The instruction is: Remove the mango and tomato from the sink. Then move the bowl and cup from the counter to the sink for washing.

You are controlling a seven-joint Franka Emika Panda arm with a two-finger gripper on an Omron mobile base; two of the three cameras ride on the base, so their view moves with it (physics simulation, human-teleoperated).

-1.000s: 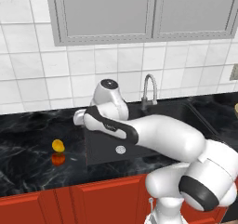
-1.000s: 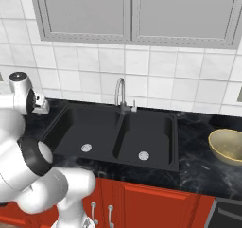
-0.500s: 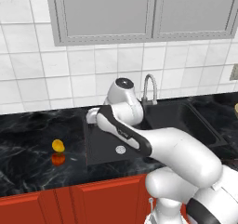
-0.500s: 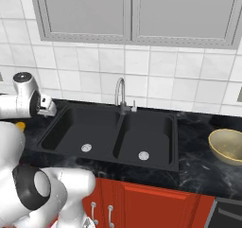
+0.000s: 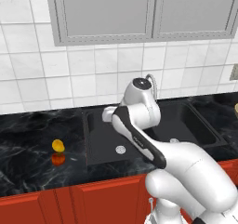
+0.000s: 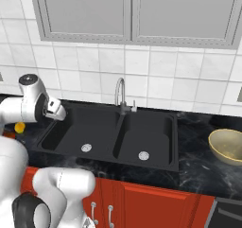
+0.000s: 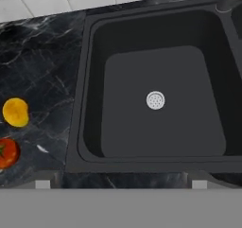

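Nearest the base, the red cabinet fronts (image 6: 142, 203) run under the dark marbled tabletop (image 5: 28, 167). On that tabletop, left of the sink (image 5: 95, 148), the tomato (image 5: 58, 159) lies closest to the front edge, with the mango (image 5: 57, 145) just behind it, almost touching; both are outside the basins. The hand view looks down on the same pair at its left edge, mango (image 7: 15, 112) above tomato (image 7: 6, 152), with the sink's (image 7: 90, 57) left basin and its round silver drain (image 7: 155, 100) beside them, bare of objects.

The end effector (image 6: 56, 112) hovers over the sink's left rim, its 2 fingers spread fully wide and holding nothing.

Farther right, the right basin with its own drain (image 6: 143, 155) lies past the divider, and the bowl (image 6: 228, 145) sits upright on the tabletop well right of the sink (image 6: 175, 142). At the back, the curved silver faucet (image 6: 121, 93) rises from the sink's rear rim before the white tiled wall (image 6: 156, 80) and 2 grey cupboard doors (image 6: 132, 12).
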